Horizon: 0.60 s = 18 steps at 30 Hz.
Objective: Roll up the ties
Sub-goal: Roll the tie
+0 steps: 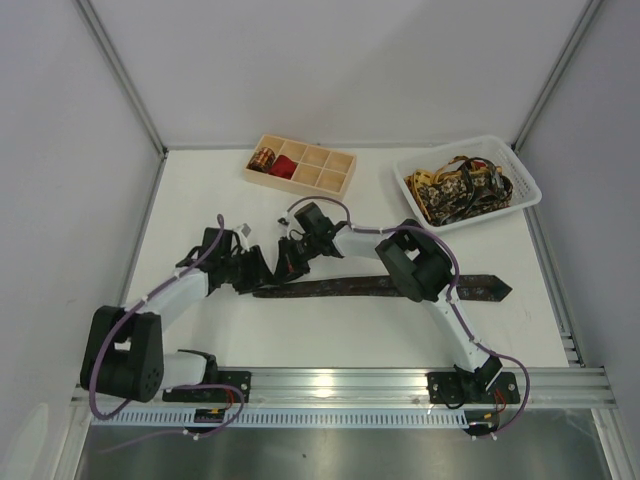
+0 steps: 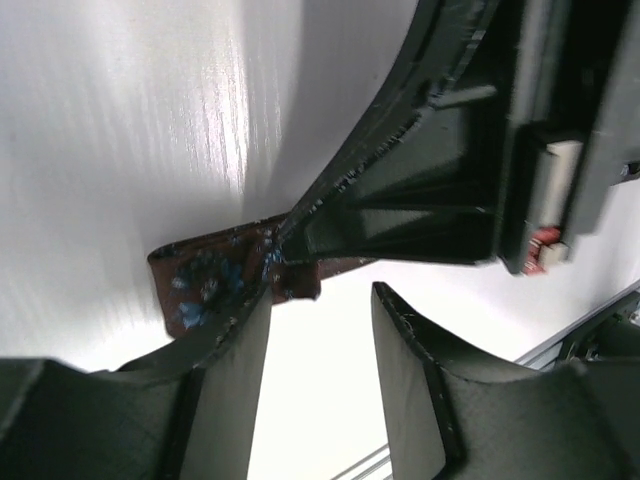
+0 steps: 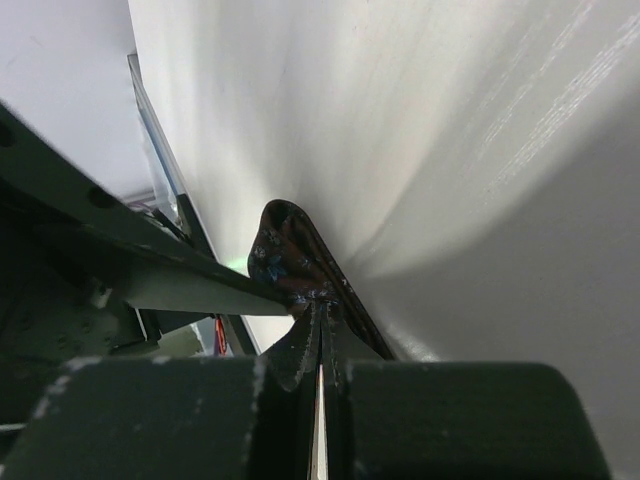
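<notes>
A dark brown tie [image 1: 370, 288] lies flat across the table's middle, running from 9 to 3 o'clock, with its broad pointed end at 3 o'clock. Its narrow end at 9 o'clock shows small blue flowers and is folded over on itself, pinched in the right gripper [image 3: 322, 325]. At 12 o'clock a brown-gold coil [image 1: 262, 158] and a red tie [image 1: 285, 166] sit in neighbouring compartments of a tray [image 1: 338, 162]. At 2 o'clock gold-and-black ties [image 1: 455, 190] lie tangled in a basket [image 1: 522, 170].
</notes>
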Motion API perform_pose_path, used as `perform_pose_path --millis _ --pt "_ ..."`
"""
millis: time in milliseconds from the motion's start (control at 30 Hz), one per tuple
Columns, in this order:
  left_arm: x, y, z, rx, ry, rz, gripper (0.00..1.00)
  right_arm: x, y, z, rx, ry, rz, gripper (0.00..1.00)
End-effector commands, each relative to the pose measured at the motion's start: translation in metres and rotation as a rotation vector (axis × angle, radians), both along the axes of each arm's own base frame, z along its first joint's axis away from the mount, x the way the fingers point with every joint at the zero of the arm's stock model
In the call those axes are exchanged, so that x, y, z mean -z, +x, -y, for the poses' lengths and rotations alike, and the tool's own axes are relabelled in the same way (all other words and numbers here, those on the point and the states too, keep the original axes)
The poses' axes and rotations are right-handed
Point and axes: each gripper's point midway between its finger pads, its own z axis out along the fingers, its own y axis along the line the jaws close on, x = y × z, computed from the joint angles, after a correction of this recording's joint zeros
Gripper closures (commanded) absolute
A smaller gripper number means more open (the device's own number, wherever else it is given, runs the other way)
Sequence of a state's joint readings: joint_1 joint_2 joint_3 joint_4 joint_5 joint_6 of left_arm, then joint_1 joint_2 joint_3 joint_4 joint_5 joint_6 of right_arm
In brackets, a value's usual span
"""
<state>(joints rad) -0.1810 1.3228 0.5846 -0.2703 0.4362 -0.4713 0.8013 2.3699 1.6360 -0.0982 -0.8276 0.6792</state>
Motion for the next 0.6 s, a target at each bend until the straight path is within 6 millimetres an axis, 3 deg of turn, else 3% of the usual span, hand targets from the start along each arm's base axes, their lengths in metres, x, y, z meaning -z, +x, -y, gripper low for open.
perform_pose_path --millis 0,167,367,567 --pt "-0.029 0.007 -0.005 -0.028 0.027 0.08 0.49 0.001 -0.003 0.002 -0.008 -0.008 0.029 1.0" --pt "-0.045 0.012 -0.011 -0.061 0.041 0.145 0.53 0.002 -0.004 0.004 -0.007 -0.011 0.033 1.0" --pt "-0.016 0.007 -0.01 -0.048 0.051 0.056 0.76 -0.005 -0.002 0.004 0.0 -0.006 0.049 1.0" --pt "0.002 0.001 -0.017 -0.068 0.091 0.015 0.8 -0.01 -0.001 0.004 -0.003 -0.002 0.065 1.0"
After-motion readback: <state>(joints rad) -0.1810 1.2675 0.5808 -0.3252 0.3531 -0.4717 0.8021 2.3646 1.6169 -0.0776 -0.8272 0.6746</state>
